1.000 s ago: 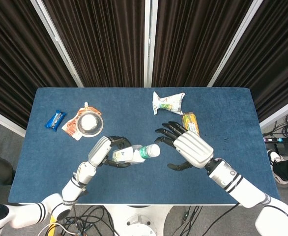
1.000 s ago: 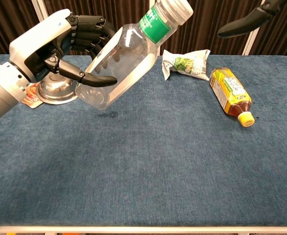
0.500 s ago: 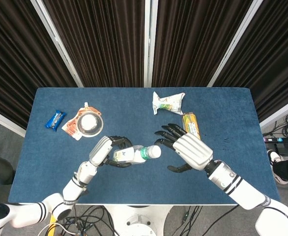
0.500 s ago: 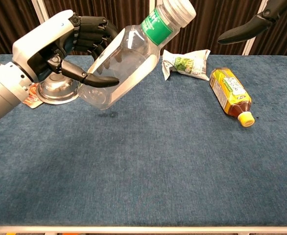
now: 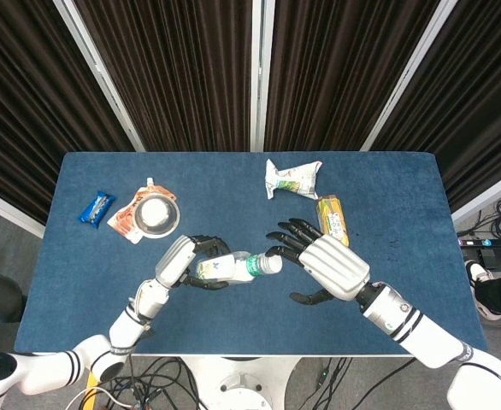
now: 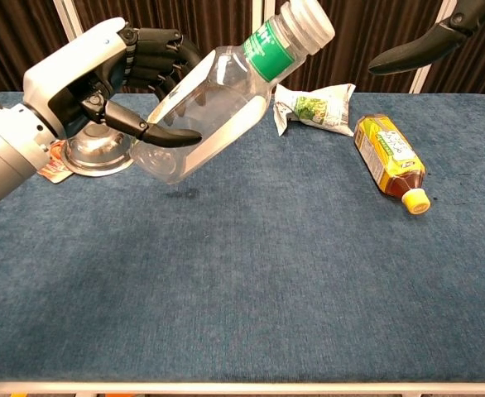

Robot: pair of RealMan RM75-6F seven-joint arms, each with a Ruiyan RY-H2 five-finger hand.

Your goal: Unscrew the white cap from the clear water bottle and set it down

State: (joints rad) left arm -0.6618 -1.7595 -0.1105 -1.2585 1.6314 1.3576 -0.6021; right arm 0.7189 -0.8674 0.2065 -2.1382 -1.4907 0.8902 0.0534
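Above the blue table [image 6: 251,281]:
Left hand [image 6: 102,78]: fingers wrapped round clear plastic water bottle [image 6: 213,103], held tilted off the cloth.
White screw cap [image 6: 310,18]: on the bottle neck, above its green label, pointing right.
Right hand [image 5: 323,265]: fingers spread, fingertips [image 5: 274,253] just beside the cap; contact unclear.
Right of the bottle: amber tea bottle [image 6: 389,159], lying flat.

Blue table [image 5: 79,256]: candy bar [image 5: 97,207] far left, metal bowl [image 5: 157,214] on orange pouch [image 5: 124,222], snack bag [image 5: 292,178] at back, tea bottle [image 6: 389,160] lying beside it.
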